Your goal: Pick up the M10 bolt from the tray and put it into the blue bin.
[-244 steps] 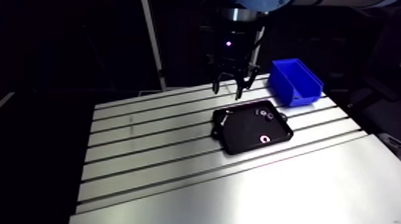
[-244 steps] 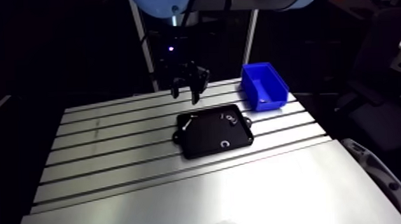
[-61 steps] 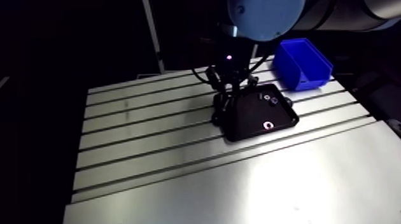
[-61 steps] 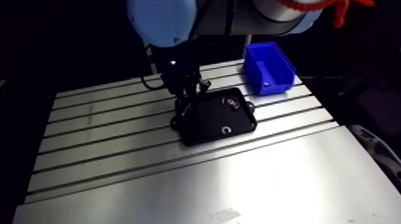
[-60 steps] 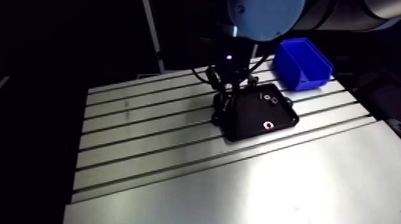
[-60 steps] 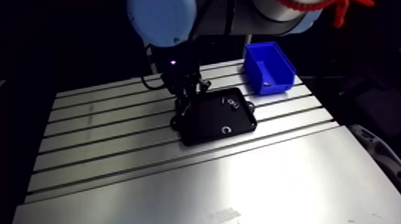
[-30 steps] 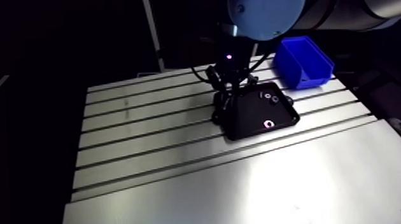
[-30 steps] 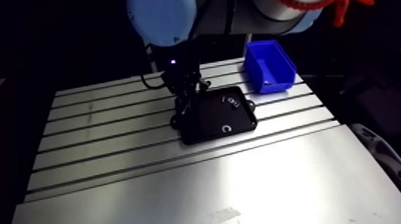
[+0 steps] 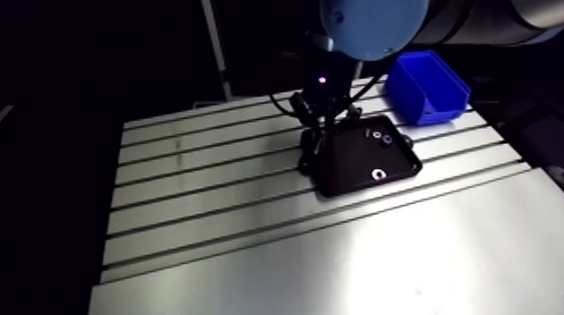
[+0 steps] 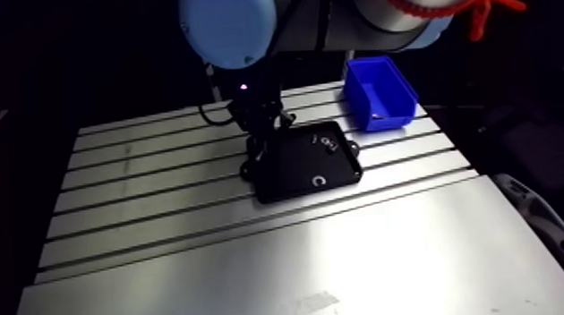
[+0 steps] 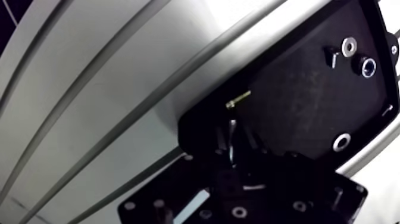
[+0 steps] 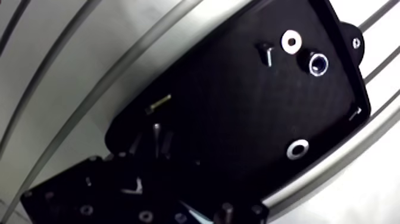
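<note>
In the wrist view a black tray (image 11: 297,101) lies on the slotted table. My gripper (image 11: 233,134) is down at the tray's left end. Its dark fingers stand close together on a grey shaft, the M10 bolt (image 11: 232,140). A short bright metal piece (image 11: 238,99) shows just ahead of the fingertips; whether it belongs to the bolt is unclear. In the arm view the gripper (image 9: 319,142) reaches down onto the tray (image 9: 353,161). The blue bin (image 9: 426,87) stands behind the tray to the right, apart from it.
Beyond the gripper in the tray lie a washer (image 11: 349,45), a nut (image 11: 368,66), a small dark screw (image 11: 331,56) and a second washer (image 11: 341,142). Bare slotted table (image 9: 253,241) stretches to the left and front of the tray.
Earlier the gripper hung above the table behind the tray with the bolt lying free; it has since come down onto the tray's left end. Just before now nothing visibly moves.
</note>
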Tool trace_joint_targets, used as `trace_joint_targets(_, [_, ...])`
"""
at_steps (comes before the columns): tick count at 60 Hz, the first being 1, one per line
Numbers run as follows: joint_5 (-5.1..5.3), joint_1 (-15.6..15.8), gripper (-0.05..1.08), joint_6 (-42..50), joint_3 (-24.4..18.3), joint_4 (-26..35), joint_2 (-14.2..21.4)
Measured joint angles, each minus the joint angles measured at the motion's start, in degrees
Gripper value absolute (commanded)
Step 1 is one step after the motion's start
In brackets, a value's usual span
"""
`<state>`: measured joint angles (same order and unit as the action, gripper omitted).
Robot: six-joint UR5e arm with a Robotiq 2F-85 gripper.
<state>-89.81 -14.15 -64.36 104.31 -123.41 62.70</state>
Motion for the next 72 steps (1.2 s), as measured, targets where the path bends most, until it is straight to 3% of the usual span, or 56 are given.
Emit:
trace_joint_targets(46, [-0.12, 0.08, 0.78, -0.10, 0.50, -0.87, 0.00])
trace_joint_targets(72, [-0.37, 0.06, 0.91, -1.49, 0.89, -3.03, 0.15])
